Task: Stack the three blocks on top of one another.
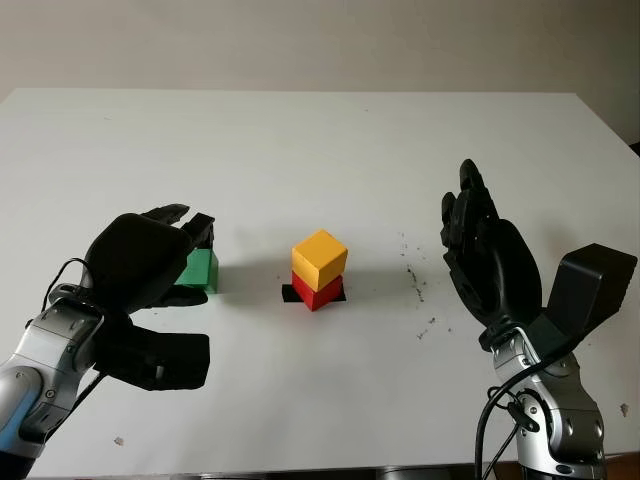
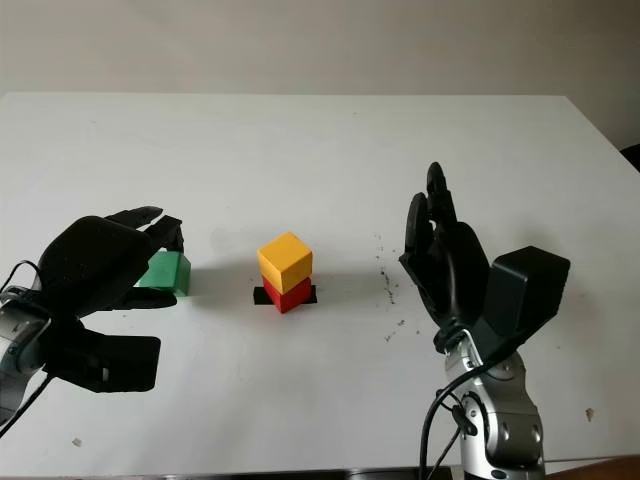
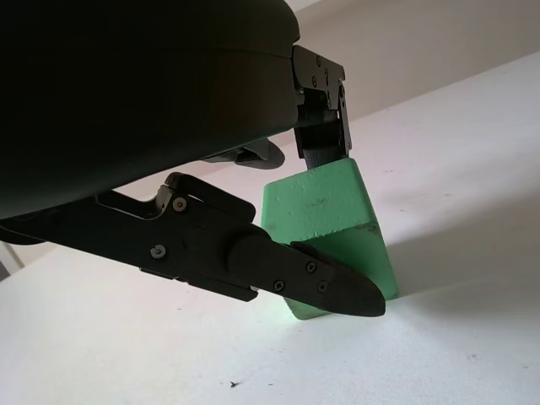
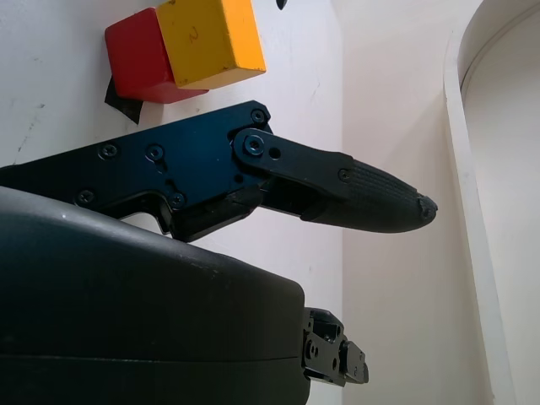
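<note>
On the left side of the white table (image 1: 300, 140), left hand (image 1: 150, 262) has its fingers curled around the green block (image 1: 199, 270), which sits on the tabletop. Centre: yellow block (image 1: 320, 257) stacked on red block (image 1: 316, 291), over a small black mark (image 1: 290, 293). Right hand (image 1: 478, 250) is beside the stack, well apart from it, upright, fingers extended, holding nothing; plain pale wall (image 1: 300, 40) behind the table.

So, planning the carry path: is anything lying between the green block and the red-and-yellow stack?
No: in the left eye view, bare white table lies between the green block, at the left hand, and the yellow block on the red block.
</note>
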`<action>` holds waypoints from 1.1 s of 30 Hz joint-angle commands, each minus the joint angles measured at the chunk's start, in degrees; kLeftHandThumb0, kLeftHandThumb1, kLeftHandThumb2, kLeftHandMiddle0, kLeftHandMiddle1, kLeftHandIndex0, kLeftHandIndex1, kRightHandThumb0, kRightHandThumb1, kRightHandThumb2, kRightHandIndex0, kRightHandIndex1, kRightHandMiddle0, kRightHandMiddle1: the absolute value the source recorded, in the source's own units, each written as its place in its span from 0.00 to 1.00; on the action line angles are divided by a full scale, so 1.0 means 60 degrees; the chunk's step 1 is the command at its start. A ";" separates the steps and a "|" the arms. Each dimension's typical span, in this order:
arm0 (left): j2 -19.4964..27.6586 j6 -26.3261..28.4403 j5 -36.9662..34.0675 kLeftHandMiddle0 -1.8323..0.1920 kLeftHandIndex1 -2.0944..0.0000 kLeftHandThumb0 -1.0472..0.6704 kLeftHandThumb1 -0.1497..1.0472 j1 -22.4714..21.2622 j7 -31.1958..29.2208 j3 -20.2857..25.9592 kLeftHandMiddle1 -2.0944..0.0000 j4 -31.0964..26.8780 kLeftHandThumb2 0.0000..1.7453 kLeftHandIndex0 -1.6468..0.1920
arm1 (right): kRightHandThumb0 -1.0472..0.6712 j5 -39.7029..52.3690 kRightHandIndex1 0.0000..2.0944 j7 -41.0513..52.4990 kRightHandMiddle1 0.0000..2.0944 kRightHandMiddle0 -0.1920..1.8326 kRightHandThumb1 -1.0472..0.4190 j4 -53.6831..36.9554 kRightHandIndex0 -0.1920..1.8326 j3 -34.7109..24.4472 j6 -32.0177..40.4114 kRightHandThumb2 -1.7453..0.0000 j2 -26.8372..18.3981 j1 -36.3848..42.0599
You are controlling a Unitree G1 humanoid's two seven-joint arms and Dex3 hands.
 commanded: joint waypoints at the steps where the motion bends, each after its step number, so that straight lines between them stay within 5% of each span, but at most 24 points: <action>1: -0.0023 0.0076 0.0139 0.73 0.16 0.36 1.00 0.0074 -0.0039 -0.0028 0.95 -0.0303 0.08 0.82 | 0.17 0.0012 0.00 0.0015 0.00 0.00 0.00 -0.0005 0.00 -0.0090 -0.0151 0.60 -0.0115 -0.0045; 7: 0.0106 0.0067 0.0210 0.71 0.29 0.35 1.00 0.0181 -0.0486 0.0266 0.94 -0.1371 0.07 0.79 | 0.18 0.0038 0.00 0.0072 0.00 0.00 0.00 0.0046 0.00 -0.0110 -0.0211 0.60 -0.0143 -0.0048; 17: 0.0772 -0.1317 -0.2518 0.72 0.28 0.32 1.00 -0.1231 -0.1825 0.1287 0.92 -0.1999 0.04 0.79 | 0.17 0.0002 0.00 -0.0079 0.00 0.00 0.00 0.0145 0.00 -0.0009 -0.0205 0.62 -0.0035 -0.0109; 25: 0.1034 -0.2226 -0.5447 0.70 0.34 0.34 0.98 -0.3579 -0.3397 0.1244 0.94 -0.0959 0.03 0.72 | 0.17 -0.0059 0.00 -0.0240 0.00 0.00 0.00 0.0127 0.00 0.0146 -0.0188 0.63 0.0107 -0.0051; 33: 0.0775 -0.3223 -0.6101 0.67 0.36 0.32 0.97 -0.5214 -0.3485 0.0861 0.95 0.0689 0.03 0.67 | 0.17 -0.0075 0.00 -0.0175 0.00 0.00 0.00 0.0096 0.00 0.0277 -0.0130 0.63 0.0030 0.0069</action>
